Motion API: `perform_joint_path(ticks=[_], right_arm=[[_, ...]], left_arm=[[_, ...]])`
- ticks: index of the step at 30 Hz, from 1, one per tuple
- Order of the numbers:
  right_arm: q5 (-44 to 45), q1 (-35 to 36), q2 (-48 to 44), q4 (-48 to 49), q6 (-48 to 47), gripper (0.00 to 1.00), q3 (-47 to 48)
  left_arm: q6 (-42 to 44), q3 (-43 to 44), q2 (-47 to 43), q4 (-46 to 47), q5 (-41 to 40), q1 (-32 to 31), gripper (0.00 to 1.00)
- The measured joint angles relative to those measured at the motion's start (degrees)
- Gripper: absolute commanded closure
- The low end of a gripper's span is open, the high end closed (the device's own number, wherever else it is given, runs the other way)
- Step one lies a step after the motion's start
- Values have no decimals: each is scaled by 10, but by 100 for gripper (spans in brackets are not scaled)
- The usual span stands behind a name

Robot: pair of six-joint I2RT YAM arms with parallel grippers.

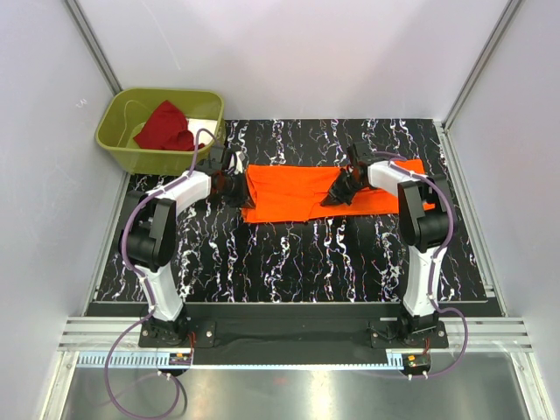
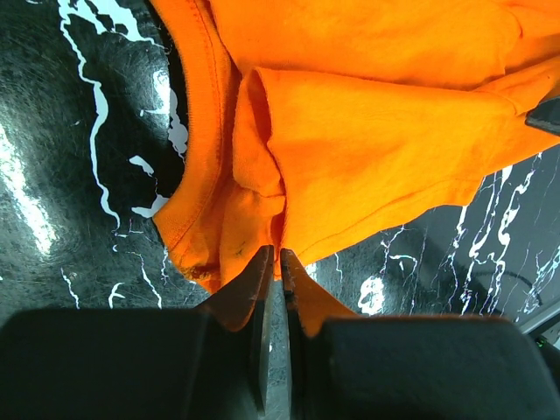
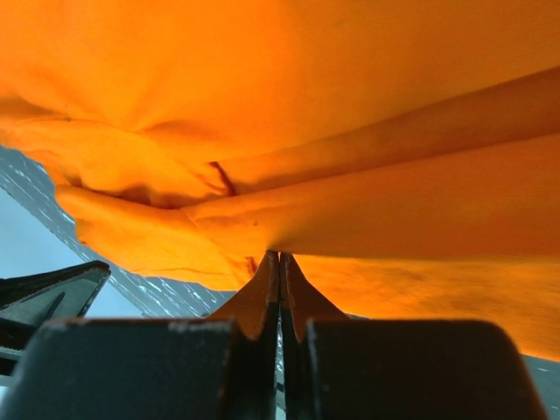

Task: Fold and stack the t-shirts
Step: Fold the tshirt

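Observation:
The bright orange t-shirt (image 1: 293,192) lies as a long folded strip across the back of the black marbled table. My left gripper (image 1: 229,185) is shut on the shirt's left end, near the collar (image 2: 210,166); its jaws pinch a fold of orange cloth (image 2: 350,157). My right gripper (image 1: 339,194) is shut on the shirt's near edge, a little left of the middle, and orange cloth (image 3: 332,131) fills its view above the closed jaws. The dark red t-shirt (image 1: 164,128) lies crumpled in the olive-green bin (image 1: 118,140).
The bin stands at the back left corner, just behind my left gripper. White walls close in the table on the left, right and back. The black marbled table (image 1: 289,262) lies bare between the shirt and the arm bases.

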Motion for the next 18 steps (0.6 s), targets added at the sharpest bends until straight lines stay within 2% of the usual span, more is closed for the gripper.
perform_joint_path(ticks=[8, 18], right_arm=[[1, 17, 3, 4, 3, 100, 3], [12, 17, 45, 2, 3, 100, 58]], left_arm=[[3, 0, 0, -5, -2, 0, 88], [3, 0, -1, -12, -6, 0, 88]])
